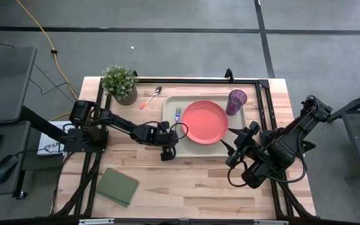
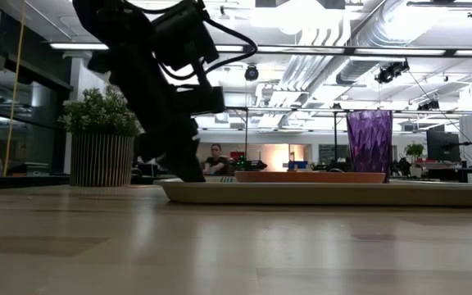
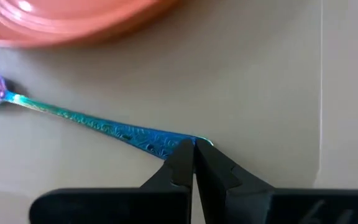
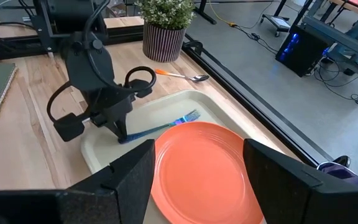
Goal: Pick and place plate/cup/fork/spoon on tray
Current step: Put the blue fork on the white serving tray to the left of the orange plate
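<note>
I have the left gripper [image 3: 193, 163] down inside the tray [image 1: 170, 107], at its rim on the side away from the cup [image 1: 237, 99], with the fingers pressed together on the very end of the fork [image 3: 98, 127] handle. The fork lies flat on the tray floor, its tines reaching up beside the plate [image 1: 204, 121] but apart from it, so I judge this as the release step. To do it well I want to part the fingers only a little, let the handle settle, then lift straight up so the tips do not drag the fork toward the plate or flick it over the rim. The plate sits in the middle of the tray and the cup stands upright at the tray's far corner. The spoon [image 1: 150, 97] lies off the tray, on the table between the tray and the potted plant [image 1: 120, 83], and looks like my next pick. My right gripper [image 4: 194, 180] waits spread open above the tray's cup side.
</note>
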`<move>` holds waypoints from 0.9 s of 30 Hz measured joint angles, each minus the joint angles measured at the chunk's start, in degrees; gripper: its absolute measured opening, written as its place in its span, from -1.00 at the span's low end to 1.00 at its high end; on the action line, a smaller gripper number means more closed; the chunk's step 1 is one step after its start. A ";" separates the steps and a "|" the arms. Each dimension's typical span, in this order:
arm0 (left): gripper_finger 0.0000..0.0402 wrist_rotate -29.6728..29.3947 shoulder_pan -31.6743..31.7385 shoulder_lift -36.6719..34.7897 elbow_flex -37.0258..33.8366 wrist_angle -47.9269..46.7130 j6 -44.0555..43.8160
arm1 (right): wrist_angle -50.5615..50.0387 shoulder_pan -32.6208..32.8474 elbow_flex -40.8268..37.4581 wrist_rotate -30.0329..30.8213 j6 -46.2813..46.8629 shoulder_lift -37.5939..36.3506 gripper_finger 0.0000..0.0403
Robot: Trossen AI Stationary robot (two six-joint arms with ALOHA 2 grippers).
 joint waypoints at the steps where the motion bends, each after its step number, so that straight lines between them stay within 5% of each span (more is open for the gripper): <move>1: -1.00 -0.33 -0.12 0.43 0.00 1.23 0.22 | 0.00 0.00 0.01 0.00 0.00 0.00 0.17; 13: -1.00 1.20 -0.45 1.34 -0.28 9.76 0.30 | 0.19 0.00 0.01 0.04 -0.01 0.00 0.17; 27: -1.00 -8.56 -0.43 1.32 -0.28 8.20 -18.38 | 0.20 -0.02 0.01 0.00 0.00 0.02 0.17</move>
